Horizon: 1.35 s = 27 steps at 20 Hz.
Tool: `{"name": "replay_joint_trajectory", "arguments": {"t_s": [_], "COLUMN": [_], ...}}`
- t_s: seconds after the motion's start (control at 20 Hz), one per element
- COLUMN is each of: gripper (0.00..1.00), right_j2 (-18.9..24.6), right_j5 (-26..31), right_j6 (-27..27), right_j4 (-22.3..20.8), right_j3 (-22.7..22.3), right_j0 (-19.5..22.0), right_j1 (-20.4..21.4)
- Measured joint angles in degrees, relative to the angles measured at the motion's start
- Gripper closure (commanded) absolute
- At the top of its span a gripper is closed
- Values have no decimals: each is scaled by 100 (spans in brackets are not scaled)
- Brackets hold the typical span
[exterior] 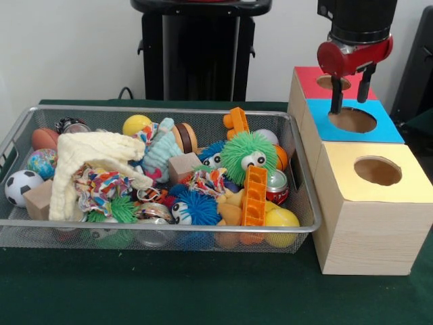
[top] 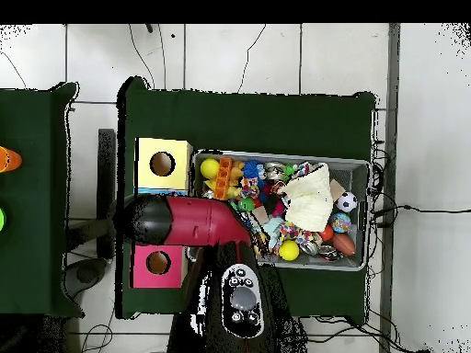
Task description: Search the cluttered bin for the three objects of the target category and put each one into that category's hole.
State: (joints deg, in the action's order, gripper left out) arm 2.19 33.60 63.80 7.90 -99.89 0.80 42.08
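Two short black fingers hang from the red-collared gripper (exterior: pixel 351 88), set apart with nothing between them, so the jaws stand open and empty. Directly beneath the jaws, a little toward the camera in the front view, lies the hole (exterior: pixel 352 120), a round cut-out in the bright blue top of a pale wooden box (exterior: pixel 308 139); the fingertips hover just above its far rim without touching it. Behind the jaws sits the red-topped box (exterior: pixel 308 78) with its own round hole, partly hidden by the fingers. In front of the jaws stands the yellow-topped box (exterior: pixel 369 223), showing pale, straight-grained wood on its sides.

Beside the jaws rests the cluttered bin (exterior: pixel 298 203), a wide shallow basket of fine silver wire mesh with a smooth metal rim, touching or almost touching the boxes. Nearest the jaws inside it are a spiky green fuzzy ball with eyes (exterior: pixel 249 154), an orange ribbed plastic block (exterior: pixel 254 196) and a smooth yellow ball (exterior: pixel 281 218). Farther off lie a spiky blue ball (exterior: pixel 196 206), a crumpled cream cloth (exterior: pixel 91 159) and a soccer ball (exterior: pixel 21 186). From overhead the red arm (top: pixel 198 221) covers the blue box, over the green table cloth (top: pixel 258 119).
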Motion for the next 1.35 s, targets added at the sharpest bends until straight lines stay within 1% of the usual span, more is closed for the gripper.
{"name": "replay_joint_trajectory", "arguments": {"t_s": [0.3, 0.7, 1.1, 1.35], "gripper": [0, 0, 0, 0], "right_j2": [-79, -146, -182, -217], "right_j5": [1, 1, 1, 1], "right_j6": [0, 0, 0, 0], "right_j4": [0, -19, -227, -410], "right_j3": [1, 45, 191, 201], "right_j0": [8, 97, 426, 612], "right_j1": [155, 131, 125, 268]}}
